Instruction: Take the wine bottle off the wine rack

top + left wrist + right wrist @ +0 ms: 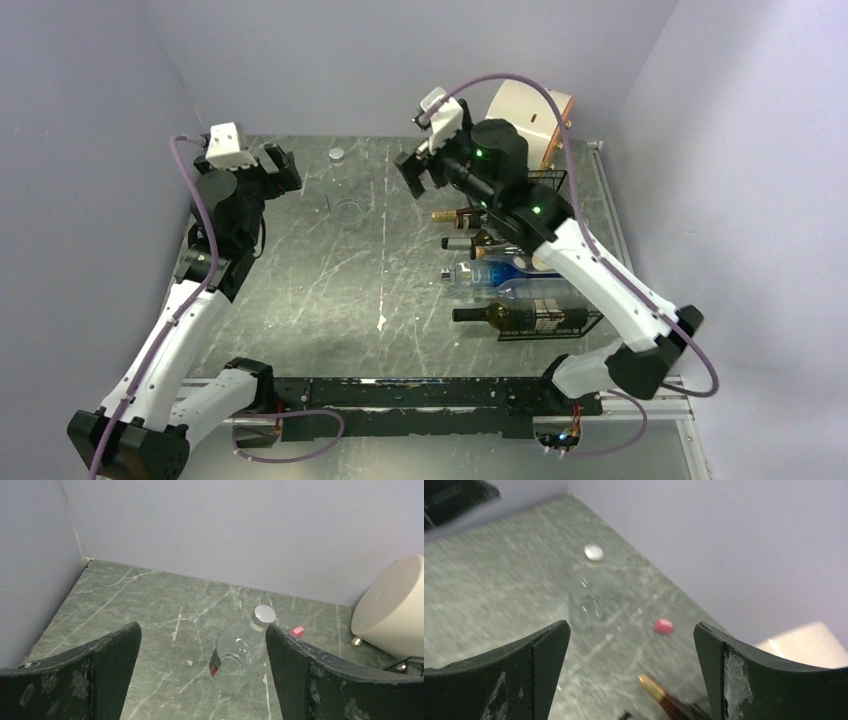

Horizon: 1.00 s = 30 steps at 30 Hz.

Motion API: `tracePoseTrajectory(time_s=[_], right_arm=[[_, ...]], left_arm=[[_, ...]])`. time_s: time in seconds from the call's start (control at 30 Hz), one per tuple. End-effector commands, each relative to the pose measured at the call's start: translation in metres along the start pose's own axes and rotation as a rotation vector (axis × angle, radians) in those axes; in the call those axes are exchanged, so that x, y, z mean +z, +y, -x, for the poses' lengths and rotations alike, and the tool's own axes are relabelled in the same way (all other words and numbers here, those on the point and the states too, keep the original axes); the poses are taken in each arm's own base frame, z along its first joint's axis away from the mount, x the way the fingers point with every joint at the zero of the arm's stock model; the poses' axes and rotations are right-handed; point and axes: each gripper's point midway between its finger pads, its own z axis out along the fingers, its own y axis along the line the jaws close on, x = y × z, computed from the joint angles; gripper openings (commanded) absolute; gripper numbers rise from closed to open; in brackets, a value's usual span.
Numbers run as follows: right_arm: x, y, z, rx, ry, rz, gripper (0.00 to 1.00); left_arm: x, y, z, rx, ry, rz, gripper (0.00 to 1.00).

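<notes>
Gripping on the right: nothing is held by the right gripper; its jaws are spread wide and it is raised above the table, beside the far end of the wine rack
Grip on the left: nothing is clasped by the left gripper either; its jaws are parted wide over the far left part of the table
Bottle on the table: a clear bottle is stood upright between the two grippers and is touched by neither; a silver cap is seen on top and a red and black label low on its side
Rack: the wine rack is set on the right side of the table, well apart from the clear bottle; several bottles are laid in it with necks pointed left
Rack contents: a dark wine bottle is laid nearest, a blue-tinted bottle next, and gold-capped necks farther back, partly hidden by the right arm
Drum: a cream drum is laid on its side in the far right corner
Small item: a pink piece is seen on the table near the drum; what it is cannot be told
</notes>
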Motion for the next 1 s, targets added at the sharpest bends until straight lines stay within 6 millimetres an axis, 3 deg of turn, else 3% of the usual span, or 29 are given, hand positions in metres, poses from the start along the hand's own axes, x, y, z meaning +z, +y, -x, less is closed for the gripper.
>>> tracePoseTrajectory(time_s=[0.0, 0.13, 0.23, 0.33, 0.43, 0.6, 0.67, 0.73, 0.83, 0.97], right_arm=[[-0.046, -0.018, -0.056, -0.151, 0.253, -0.058, 1.0], [-0.08, -0.019, -0.059, -0.194, 0.294, -0.032, 1.0], [-0.102, -0.018, -0.082, -0.34, 0.404, 0.042, 1.0], [-0.114, -0.014, -0.106, -0.364, 0.541, 0.103, 1.0], [-0.118, -0.012, -0.112, -0.32, 0.59, 0.1, 0.99], [-0.113, 0.005, -0.095, -0.155, 0.589, 0.137, 0.97], [-0.115, 0.017, -0.101, -0.099, 0.599, 0.176, 1.0], [-0.114, 0.022, -0.109, -0.089, 0.587, 0.184, 1.0], [-0.107, 0.014, -0.121, -0.109, 0.582, 0.119, 1.0], [-0.102, 0.019, -0.138, -0.193, 0.608, 0.18, 1.0]], left_arm=[[-0.001, -0.016, 0.017, -0.048, -0.03, -0.095, 0.98], [0.004, -0.013, 0.016, -0.025, -0.04, -0.118, 0.98], [0.018, 0.002, 0.003, -0.015, -0.041, -0.101, 0.98], [0.03, 0.006, -0.005, 0.03, -0.003, -0.091, 0.97], [0.031, -0.002, -0.006, 0.04, 0.007, -0.139, 0.95], [0.011, -0.028, 0.018, 0.007, -0.023, -0.275, 0.93], [-0.011, -0.04, 0.045, -0.014, -0.071, -0.346, 0.93], [-0.03, -0.049, 0.054, -0.014, -0.146, -0.397, 0.93], [-0.045, -0.046, 0.051, -0.074, -0.236, -0.362, 0.93], [-0.043, -0.051, 0.047, -0.026, -0.156, -0.377, 0.93]])
